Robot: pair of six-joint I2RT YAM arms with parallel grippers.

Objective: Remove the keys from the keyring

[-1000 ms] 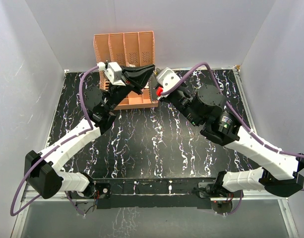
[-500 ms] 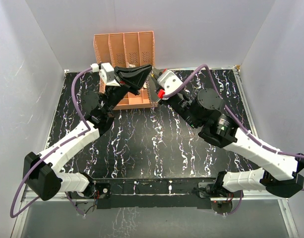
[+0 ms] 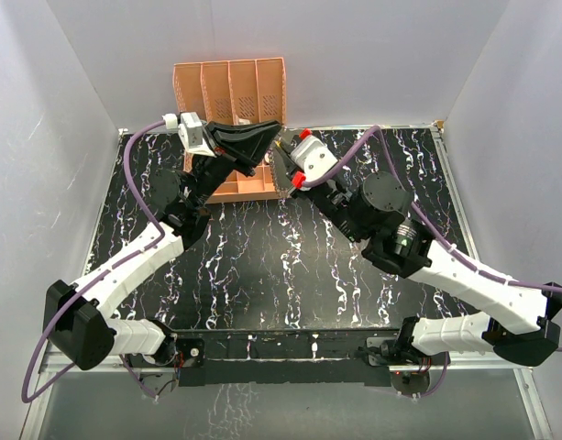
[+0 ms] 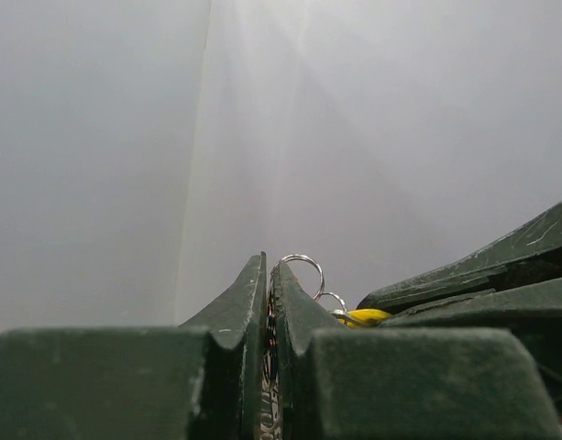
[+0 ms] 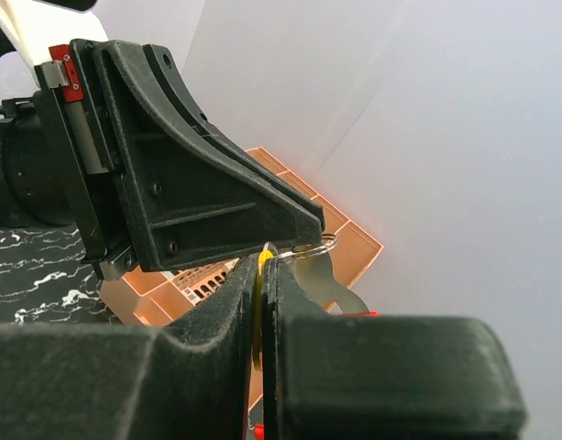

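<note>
Top view gives you only the left gripper (image 3: 266, 136) and right gripper (image 3: 281, 147) tip to tip over the rack (image 3: 230, 87); you can't make out what they hold. Left wrist: left gripper pinched on the keyring (image 4: 300, 266), loops poking above its tips. Right wrist: right gripper clamped on the yellow key (image 5: 258, 307).
</note>
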